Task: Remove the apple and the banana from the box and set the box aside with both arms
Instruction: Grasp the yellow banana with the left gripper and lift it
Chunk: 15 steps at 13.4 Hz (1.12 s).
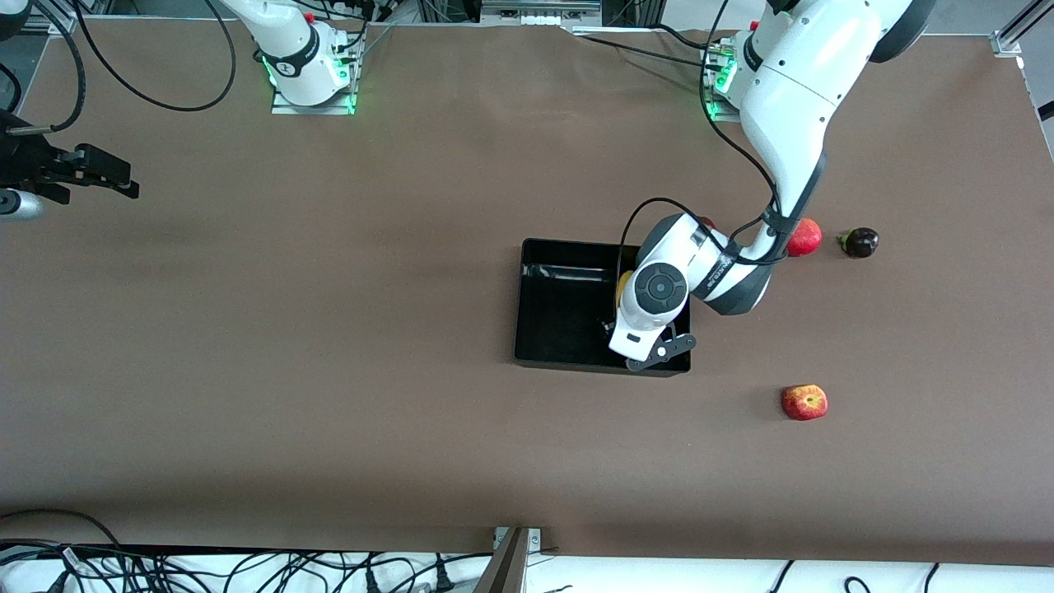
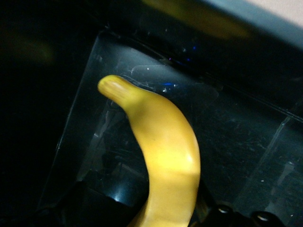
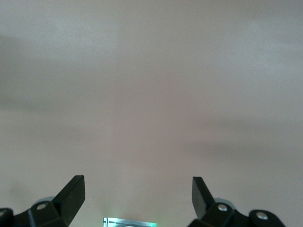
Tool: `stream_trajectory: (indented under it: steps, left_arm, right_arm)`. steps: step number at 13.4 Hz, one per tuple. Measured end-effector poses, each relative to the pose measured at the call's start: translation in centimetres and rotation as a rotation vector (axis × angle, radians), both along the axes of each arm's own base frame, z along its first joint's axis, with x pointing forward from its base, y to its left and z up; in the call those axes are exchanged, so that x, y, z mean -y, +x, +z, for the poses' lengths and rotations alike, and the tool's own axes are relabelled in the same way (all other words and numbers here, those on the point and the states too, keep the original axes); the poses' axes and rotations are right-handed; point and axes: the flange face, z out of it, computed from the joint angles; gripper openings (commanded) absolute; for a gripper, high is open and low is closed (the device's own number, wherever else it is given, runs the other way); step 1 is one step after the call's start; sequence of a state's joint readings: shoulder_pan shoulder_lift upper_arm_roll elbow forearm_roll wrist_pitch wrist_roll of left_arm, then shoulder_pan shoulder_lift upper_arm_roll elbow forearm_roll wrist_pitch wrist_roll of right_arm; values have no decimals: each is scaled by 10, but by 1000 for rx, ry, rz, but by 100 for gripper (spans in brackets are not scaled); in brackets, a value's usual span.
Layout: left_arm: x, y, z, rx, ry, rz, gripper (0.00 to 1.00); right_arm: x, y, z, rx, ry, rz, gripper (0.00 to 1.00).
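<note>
The glossy black box [image 1: 560, 325] sits mid-table. My left gripper [image 1: 613, 328] reaches down into it at the end toward the left arm, mostly hidden under its own white wrist. In the left wrist view the left gripper [image 2: 165, 215] is closing on the yellow banana [image 2: 163, 151], which lies on the box's floor [image 2: 236, 142]. A sliver of the banana [image 1: 623, 288] shows in the front view. The red-yellow apple [image 1: 804, 402] lies on the table, nearer to the front camera than the box. My right gripper [image 1: 90, 175] waits open and empty [image 3: 137, 194] at the right arm's end of the table.
A round red pomegranate [image 1: 805, 237] and a small dark purple fruit [image 1: 860, 242] lie beside each other toward the left arm's end, the pomegranate partly covered by the left arm. A red scrap [image 1: 706, 222] shows by the arm's elbow. Cables trail along the table edge.
</note>
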<state>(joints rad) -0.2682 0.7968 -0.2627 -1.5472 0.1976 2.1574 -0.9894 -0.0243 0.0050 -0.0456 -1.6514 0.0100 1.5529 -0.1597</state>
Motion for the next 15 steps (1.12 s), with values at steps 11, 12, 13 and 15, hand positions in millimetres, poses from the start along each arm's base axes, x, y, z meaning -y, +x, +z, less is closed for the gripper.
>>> stream_trajectory:
  steps: [11, 12, 13, 15]
  left_arm:
    - [8, 1, 13, 6, -14, -24, 0]
    - [6, 3, 24, -3, -3, -22, 0]
    - [4, 7, 41, -15, 11, -20, 0]
    - [0, 16, 91, -44, 23, -25, 0]
  right_arm:
    - [0, 0, 0, 0, 0, 0, 100]
    - [0, 0, 0, 0, 0, 0, 100]
    - [0, 0, 0, 0, 0, 0, 100]
    - [1, 0, 0, -1, 0, -1, 100]
